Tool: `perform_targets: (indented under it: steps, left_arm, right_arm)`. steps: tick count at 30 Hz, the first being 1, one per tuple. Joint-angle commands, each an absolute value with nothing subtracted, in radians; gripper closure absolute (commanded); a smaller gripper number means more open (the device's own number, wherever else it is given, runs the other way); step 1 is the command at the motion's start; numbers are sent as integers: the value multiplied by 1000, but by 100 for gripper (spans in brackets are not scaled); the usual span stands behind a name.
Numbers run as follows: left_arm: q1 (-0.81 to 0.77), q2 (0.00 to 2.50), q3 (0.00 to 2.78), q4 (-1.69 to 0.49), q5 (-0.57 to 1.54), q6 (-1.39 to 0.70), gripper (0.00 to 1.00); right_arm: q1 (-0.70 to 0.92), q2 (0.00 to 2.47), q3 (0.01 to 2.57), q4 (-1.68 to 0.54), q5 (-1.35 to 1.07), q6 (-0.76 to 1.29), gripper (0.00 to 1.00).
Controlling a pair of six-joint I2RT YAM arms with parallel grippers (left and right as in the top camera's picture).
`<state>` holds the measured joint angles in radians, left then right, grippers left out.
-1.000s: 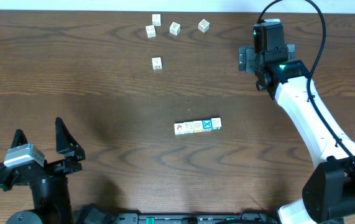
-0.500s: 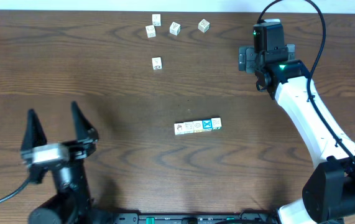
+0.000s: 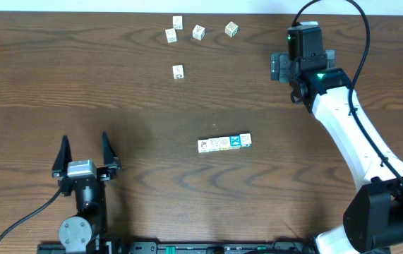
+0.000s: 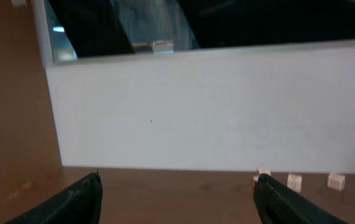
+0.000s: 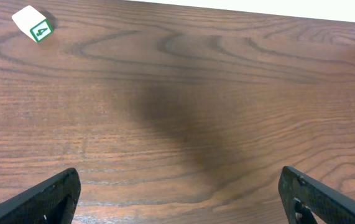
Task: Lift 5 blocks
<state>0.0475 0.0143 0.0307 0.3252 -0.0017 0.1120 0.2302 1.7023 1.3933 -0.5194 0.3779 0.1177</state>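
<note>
Dark wood desk (image 3: 152, 106): five blocks (image 3: 224, 143) in one touching row. Left hand (image 3: 85, 141), right hand (image 5: 180, 190): released, empty. Advise squeezing row endwise.

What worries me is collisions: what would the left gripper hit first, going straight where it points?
The way looks free, depth unclear: the left gripper aims over the table toward the white wall; the loose cubes lie right of its line.
</note>
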Motion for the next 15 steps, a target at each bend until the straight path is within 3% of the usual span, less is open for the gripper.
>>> perform_targets:
  steps: [1,9,15]
  left_arm:
    - [66,1,4,302,26,78,22]
    - [82,2,5,-90,4,-32,21]
    - [81,5,4,-71,15,-57,21]
  right_arm:
    - [229,1694,1405,-520,388,118,1]
    - [229,1694,1405,-520,388,118,1]
    - [229,1694,1405,-520,388,118,1]
